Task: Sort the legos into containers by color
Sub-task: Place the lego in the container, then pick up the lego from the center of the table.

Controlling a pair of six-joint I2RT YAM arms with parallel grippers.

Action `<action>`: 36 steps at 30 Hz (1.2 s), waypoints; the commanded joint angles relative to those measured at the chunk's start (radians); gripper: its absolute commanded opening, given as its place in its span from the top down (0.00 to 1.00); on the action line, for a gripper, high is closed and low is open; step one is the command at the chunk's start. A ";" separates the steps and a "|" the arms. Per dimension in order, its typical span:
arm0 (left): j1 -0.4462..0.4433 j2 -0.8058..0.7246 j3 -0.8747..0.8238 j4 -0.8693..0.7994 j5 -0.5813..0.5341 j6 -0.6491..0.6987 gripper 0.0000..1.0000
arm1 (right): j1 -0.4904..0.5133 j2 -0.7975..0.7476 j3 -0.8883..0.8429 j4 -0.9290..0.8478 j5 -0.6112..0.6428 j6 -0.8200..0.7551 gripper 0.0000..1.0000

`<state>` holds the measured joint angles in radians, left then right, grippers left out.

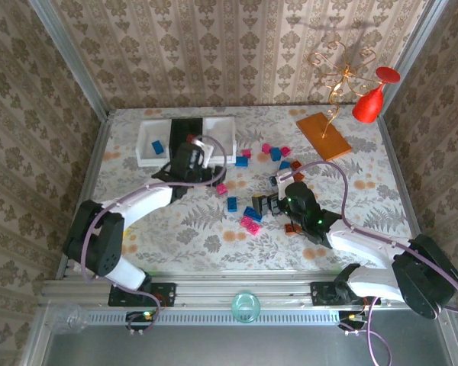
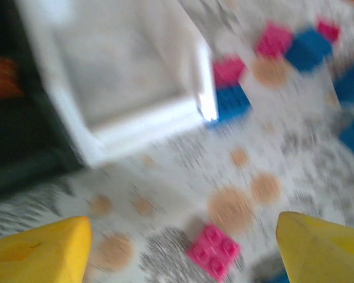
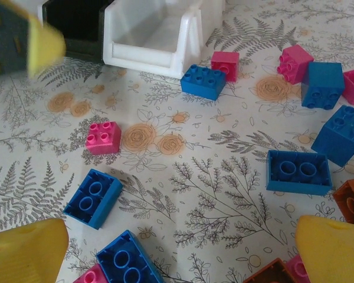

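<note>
While draped in flowered cloth, worktop (image 1: 175,229): strewn with loose bricks (image 1: 252,213) over middle and right.
Orange board (image 1: 323,136): flat at the far right.
Trays (image 1: 141,141): three touching in a row at far left, white at each end, black tray (image 1: 183,128) between.
Left fingers (image 2: 41,250): spread wide, gripping nothing, low over cloth just before the right white tray (image 2: 141,127); pink brick (image 2: 213,250) on the cloth between the tips.
Right fingers (image 3: 23,247): spread wide, empty, low over the loose pile mid-worktop.
Bricks: blue, pink, orange-brown; mostly on cloth. One blue brick (image 1: 158,146) inside the left white tray; orange piece (image 2: 3,76), blurred, in the black tray.
</note>
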<state>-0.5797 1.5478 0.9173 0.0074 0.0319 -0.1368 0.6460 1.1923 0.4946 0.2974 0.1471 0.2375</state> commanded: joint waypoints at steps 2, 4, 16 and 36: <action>-0.032 0.078 0.021 -0.064 0.039 0.147 0.17 | 0.003 -0.002 0.009 0.027 0.009 -0.007 0.00; -0.033 0.130 0.048 -0.089 0.022 0.158 0.17 | 0.003 0.007 0.015 0.023 0.009 -0.007 0.00; -0.026 0.268 0.089 -0.091 0.030 0.154 0.21 | 0.003 0.022 0.035 -0.017 0.036 0.003 0.00; 0.026 0.313 0.305 -0.043 0.056 0.024 0.69 | 0.003 0.035 0.046 -0.027 0.022 0.014 0.00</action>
<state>-0.5667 1.9015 1.1587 -0.0742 0.0723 -0.0692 0.6460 1.2140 0.5007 0.2844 0.1543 0.2386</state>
